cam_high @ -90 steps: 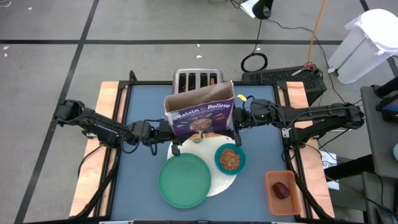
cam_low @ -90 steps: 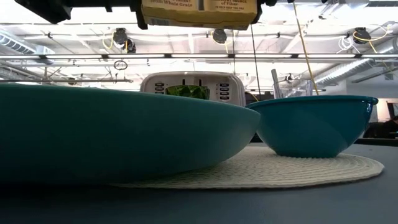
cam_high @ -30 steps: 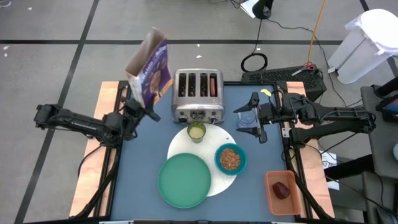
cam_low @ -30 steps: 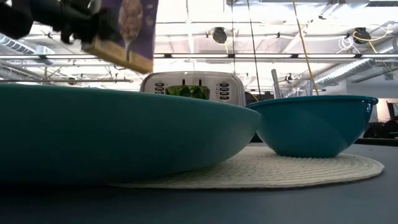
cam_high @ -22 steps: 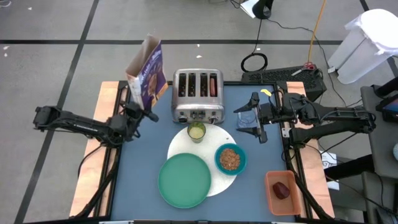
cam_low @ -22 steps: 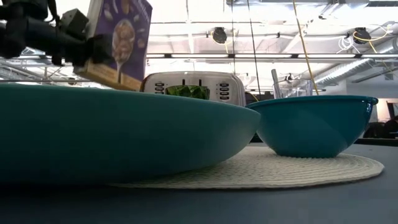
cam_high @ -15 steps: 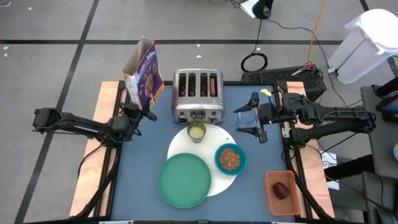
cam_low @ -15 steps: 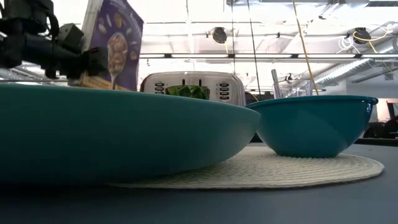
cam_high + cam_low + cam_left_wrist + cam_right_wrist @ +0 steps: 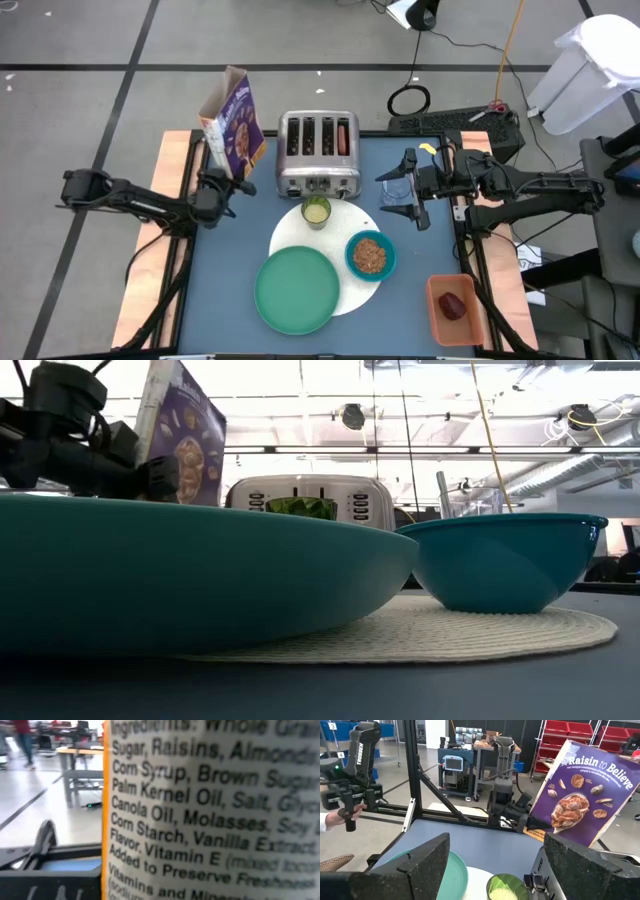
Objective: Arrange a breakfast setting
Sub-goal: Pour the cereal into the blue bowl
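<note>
The green plate (image 9: 296, 290) sits at the bottom middle of the high view, on the white disc (image 9: 352, 297). The bowl (image 9: 370, 255) with brown bits is just right of it. The red fruit (image 9: 453, 305) lies in a tray (image 9: 438, 320) at the lower right. Above them stands the cup (image 9: 316, 211), then the toaster (image 9: 318, 153). At left, the left gripper (image 9: 222, 182) grips the box (image 9: 233, 125). At right, the right gripper (image 9: 400, 193) is spread wide, holding nothing.

The purple cereal box (image 9: 585, 795) reads "Raisin to Believe", its side panel (image 9: 210, 810) lists ingredients; a robot arm (image 9: 362, 750) reads "TROSSEN".
</note>
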You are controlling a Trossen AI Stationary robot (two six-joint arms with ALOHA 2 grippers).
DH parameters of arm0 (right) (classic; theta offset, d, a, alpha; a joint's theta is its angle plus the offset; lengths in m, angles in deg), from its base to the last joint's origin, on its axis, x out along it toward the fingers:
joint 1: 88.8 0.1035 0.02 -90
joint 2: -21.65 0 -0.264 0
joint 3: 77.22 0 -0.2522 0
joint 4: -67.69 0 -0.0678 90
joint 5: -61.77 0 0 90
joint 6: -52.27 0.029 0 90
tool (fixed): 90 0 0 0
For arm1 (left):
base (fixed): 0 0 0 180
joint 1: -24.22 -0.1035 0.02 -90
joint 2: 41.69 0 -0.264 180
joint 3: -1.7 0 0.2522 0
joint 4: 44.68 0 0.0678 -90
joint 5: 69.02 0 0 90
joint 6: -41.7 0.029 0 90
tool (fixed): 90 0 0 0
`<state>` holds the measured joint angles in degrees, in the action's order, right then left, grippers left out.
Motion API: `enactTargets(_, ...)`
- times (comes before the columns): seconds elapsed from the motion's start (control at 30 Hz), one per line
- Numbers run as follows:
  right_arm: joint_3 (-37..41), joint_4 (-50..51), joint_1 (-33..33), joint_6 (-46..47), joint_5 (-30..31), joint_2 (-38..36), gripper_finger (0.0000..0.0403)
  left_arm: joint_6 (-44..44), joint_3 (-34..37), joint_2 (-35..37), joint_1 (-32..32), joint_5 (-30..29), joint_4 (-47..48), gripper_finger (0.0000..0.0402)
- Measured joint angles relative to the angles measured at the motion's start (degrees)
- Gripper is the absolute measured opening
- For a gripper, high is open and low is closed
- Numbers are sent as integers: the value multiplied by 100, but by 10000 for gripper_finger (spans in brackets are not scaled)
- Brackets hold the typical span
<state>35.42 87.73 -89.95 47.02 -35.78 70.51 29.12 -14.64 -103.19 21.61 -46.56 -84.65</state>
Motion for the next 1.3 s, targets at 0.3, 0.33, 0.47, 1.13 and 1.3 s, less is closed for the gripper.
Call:
enactTargets(0.3, 0, 0, -2, -128, 1, 0, 318, -1106, -5, -1043, 1, -612, -9, 168)
enactTargets(0.33, 0, 0, 0, -152, 1, 0, 318, -1175, -5, -1124, 0, -623, -9, 168)
enactTargets(0.47, 0, 0, 0, -164, 2, 0, 318, -1297, -5, -1425, 0, -653, -9, 168)
enactTargets(1.13, 2, -164, -1, -493, 2, 2, 318, -1793, -16, -2475, 0, -413, -3, 168)
enactTargets(1.3, 2, -160, -2, -517, 2, 2, 318, -1957, -16, -2647, 1, -386, -3, 168)
